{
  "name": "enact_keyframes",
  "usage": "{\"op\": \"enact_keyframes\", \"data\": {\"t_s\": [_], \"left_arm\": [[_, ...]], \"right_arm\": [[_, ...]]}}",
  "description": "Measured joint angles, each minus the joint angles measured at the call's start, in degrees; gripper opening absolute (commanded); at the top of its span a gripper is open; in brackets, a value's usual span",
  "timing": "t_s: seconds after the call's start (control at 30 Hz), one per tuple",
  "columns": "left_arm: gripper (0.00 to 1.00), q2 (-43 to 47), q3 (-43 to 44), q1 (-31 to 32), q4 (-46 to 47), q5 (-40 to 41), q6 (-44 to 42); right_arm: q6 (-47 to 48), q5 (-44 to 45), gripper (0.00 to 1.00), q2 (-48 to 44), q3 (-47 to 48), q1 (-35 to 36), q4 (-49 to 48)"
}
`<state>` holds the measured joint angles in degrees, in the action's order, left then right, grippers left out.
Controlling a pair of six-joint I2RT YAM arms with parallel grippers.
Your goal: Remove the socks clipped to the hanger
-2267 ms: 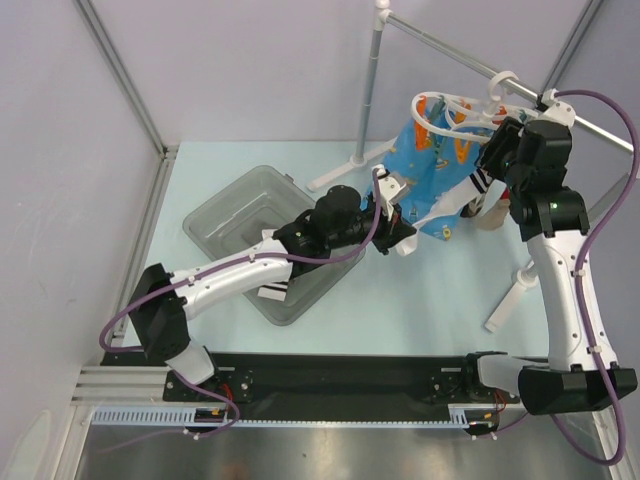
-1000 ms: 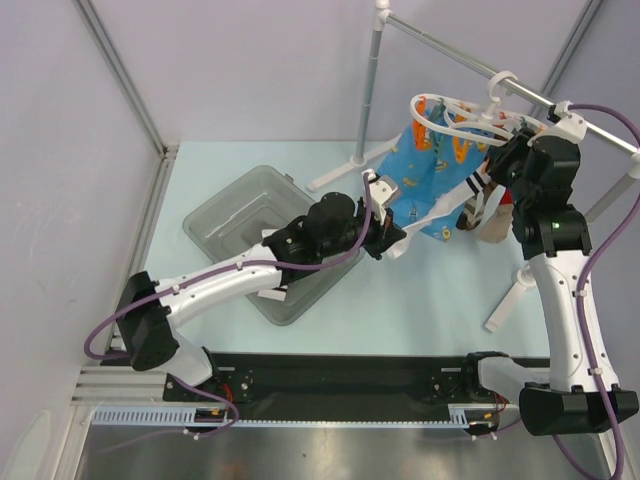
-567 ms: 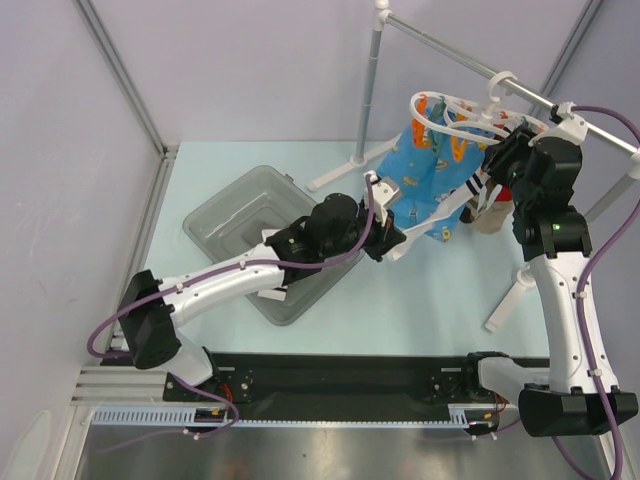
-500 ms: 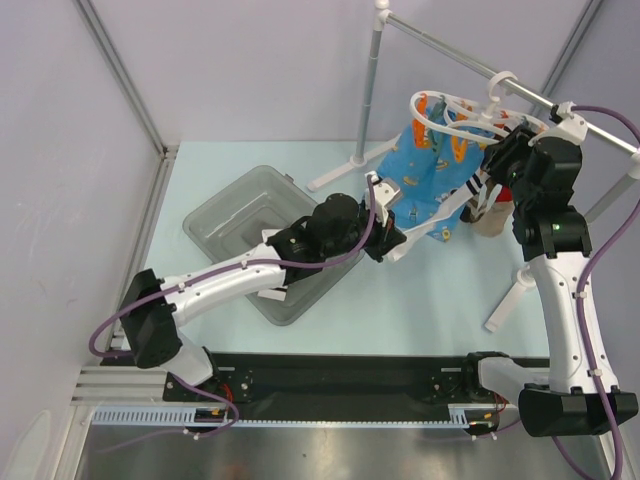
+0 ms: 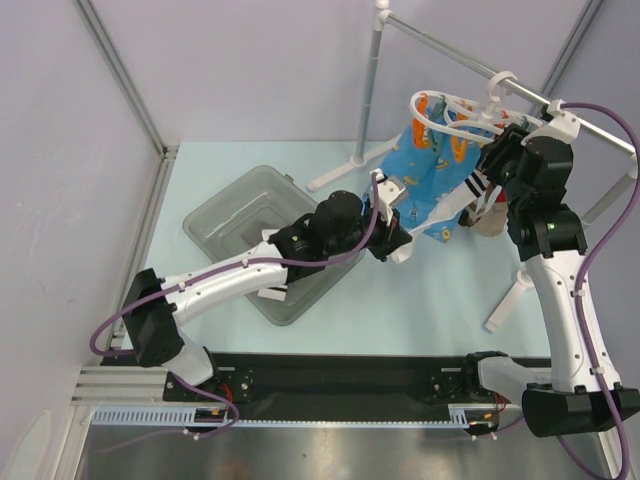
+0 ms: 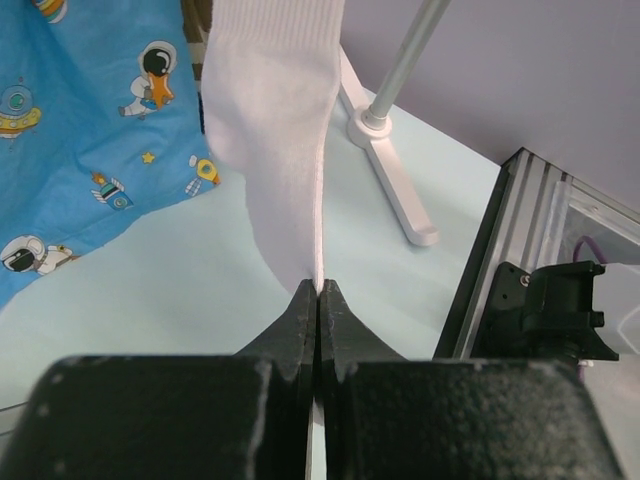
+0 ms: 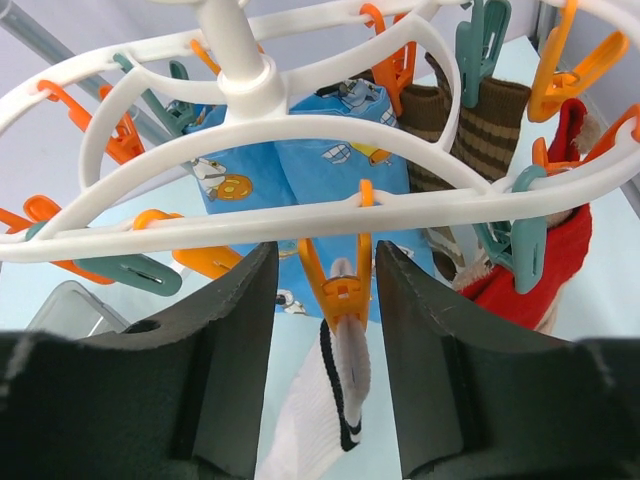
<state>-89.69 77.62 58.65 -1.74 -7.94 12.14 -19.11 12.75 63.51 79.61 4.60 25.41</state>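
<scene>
One white sock (image 6: 275, 120): left jaws pinch its toe edge, right jaws parted around orange clip (image 7: 345, 285).

The left arm (image 5: 230, 275) stretches low and far forward, and the left gripper (image 6: 318, 292) is pressed fully closed, pinching the tip of a white sock (image 6: 270, 120) between its fingertips. The right arm (image 5: 565, 300) stands tall with its wrist raised. The right gripper (image 7: 325, 275) is parted, with an orange clip (image 7: 340, 285) in the gap, clear of both fingers.
</scene>
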Motion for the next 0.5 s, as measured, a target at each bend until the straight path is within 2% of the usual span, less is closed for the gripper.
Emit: {"op": "enact_keyframes", "data": {"t_s": [0.5], "left_arm": [[0.00,0.0,0.0,2.2,0.0,0.0,-0.1]], "right_arm": [[1.0,3.9,0.45,1.1,0.0,0.6,0.0]]}}
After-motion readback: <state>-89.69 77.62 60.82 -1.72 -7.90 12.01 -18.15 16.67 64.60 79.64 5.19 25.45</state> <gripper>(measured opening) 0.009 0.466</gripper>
